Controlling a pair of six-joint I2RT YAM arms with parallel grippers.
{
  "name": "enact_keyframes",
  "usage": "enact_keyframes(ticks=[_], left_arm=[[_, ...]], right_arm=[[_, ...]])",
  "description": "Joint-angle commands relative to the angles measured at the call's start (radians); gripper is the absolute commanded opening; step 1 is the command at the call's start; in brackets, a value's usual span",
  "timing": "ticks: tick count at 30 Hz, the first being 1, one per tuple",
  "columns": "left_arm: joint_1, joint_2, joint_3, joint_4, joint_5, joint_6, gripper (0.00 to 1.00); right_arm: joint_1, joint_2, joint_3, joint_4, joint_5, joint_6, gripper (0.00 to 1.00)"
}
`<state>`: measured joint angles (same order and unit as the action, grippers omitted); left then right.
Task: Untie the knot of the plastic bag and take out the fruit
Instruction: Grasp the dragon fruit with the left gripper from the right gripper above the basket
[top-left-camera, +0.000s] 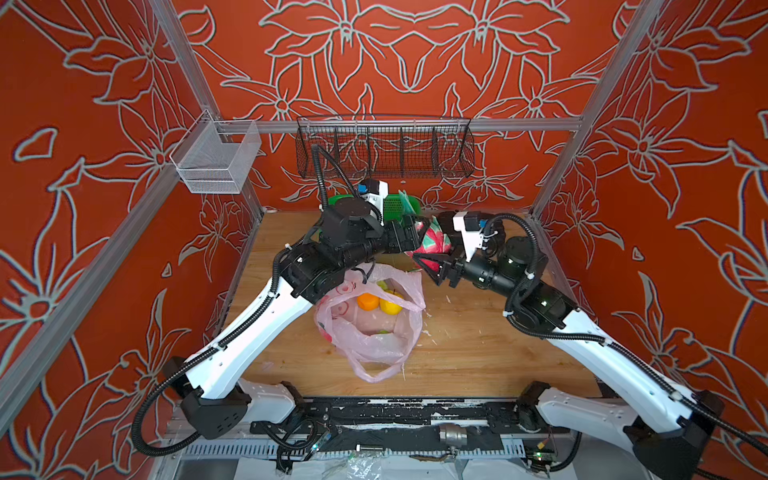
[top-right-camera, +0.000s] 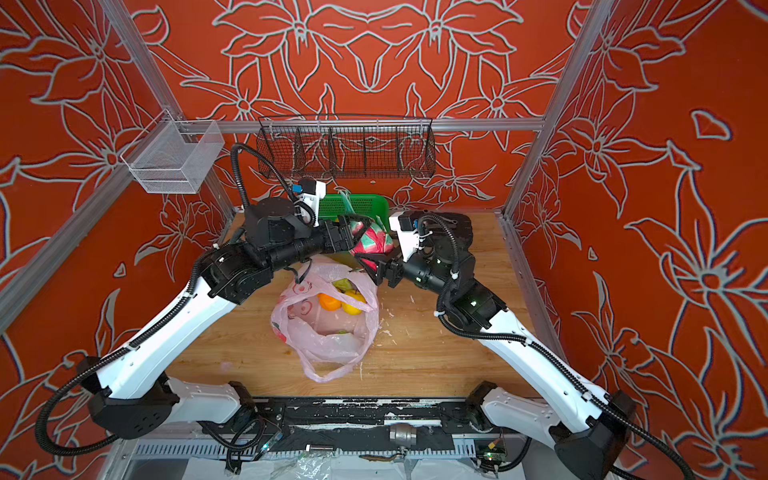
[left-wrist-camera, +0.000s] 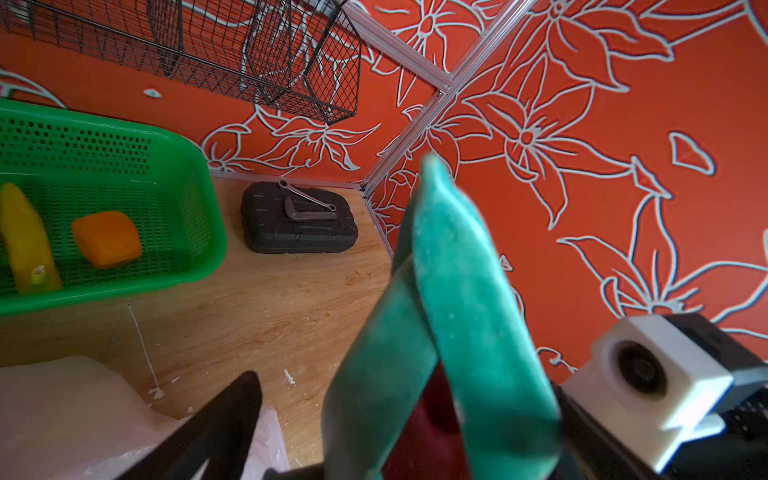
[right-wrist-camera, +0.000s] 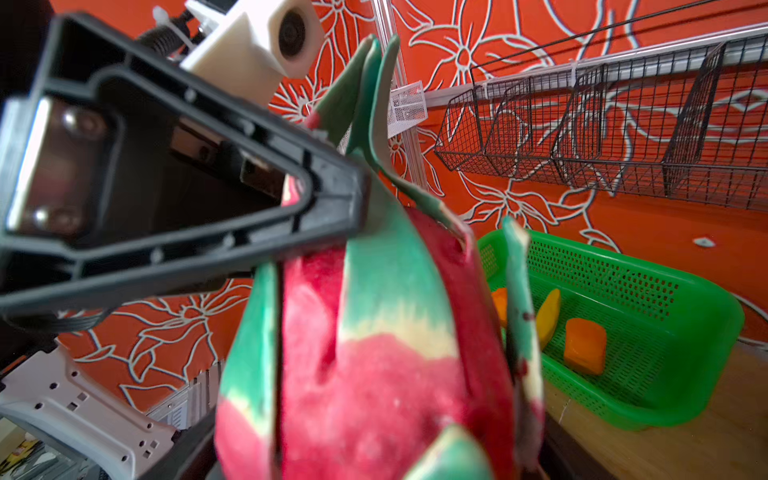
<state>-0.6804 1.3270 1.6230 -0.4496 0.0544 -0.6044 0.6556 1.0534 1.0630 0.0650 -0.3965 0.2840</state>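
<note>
The pink plastic bag lies on the wooden table with its mouth gaping open. The knot is out of view, and one handle loop trails toward the front. Inside the bag I see an orange, a yellow fruit and a green piece. Behind the bag a magenta dragon fruit hangs in the air. My right gripper is shut on its body. My left gripper stands open around its green leafy end.
A green perforated basket stands at the back and holds a yellow banana and an orange block. A black case lies in the back right corner. A black wire rack and a white mesh bin hang on the frame.
</note>
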Motion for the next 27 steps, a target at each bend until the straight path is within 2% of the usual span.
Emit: enact_keyframes(ticks=[1,5,9,12,16,23,26,27], left_arm=[[0.033,-0.061,-0.015,-0.067,-0.027,0.005,0.97],[0.032,-0.052,-0.055,-0.014,0.112,-0.061,0.97],[0.032,-0.035,-0.105,0.012,0.109,-0.116,0.97],[0.031,-0.019,-0.159,0.129,0.207,-0.178,0.97],[0.02,0.023,-0.158,0.231,0.32,-0.233,0.97],[-0.013,0.067,-0.113,0.192,0.348,-0.227,0.97],[-0.013,0.057,-0.119,0.167,0.302,-0.216,0.99],[-0.013,0.049,-0.126,0.17,0.288,-0.215,0.96]], right_arm=[[0.002,-0.064,0.01,0.122,0.025,-0.028,0.5],[0.003,-0.043,0.014,0.165,0.018,-0.001,0.5],[0.003,-0.036,0.018,0.19,0.021,0.011,0.5],[0.003,-0.033,0.02,0.202,0.016,0.019,0.5],[0.003,-0.026,0.022,0.213,0.026,0.028,0.5],[0.002,-0.001,0.028,0.207,0.018,0.024,0.5],[0.003,0.003,0.022,0.214,0.001,0.029,0.5],[0.003,0.005,0.018,0.219,-0.002,0.031,0.5]])
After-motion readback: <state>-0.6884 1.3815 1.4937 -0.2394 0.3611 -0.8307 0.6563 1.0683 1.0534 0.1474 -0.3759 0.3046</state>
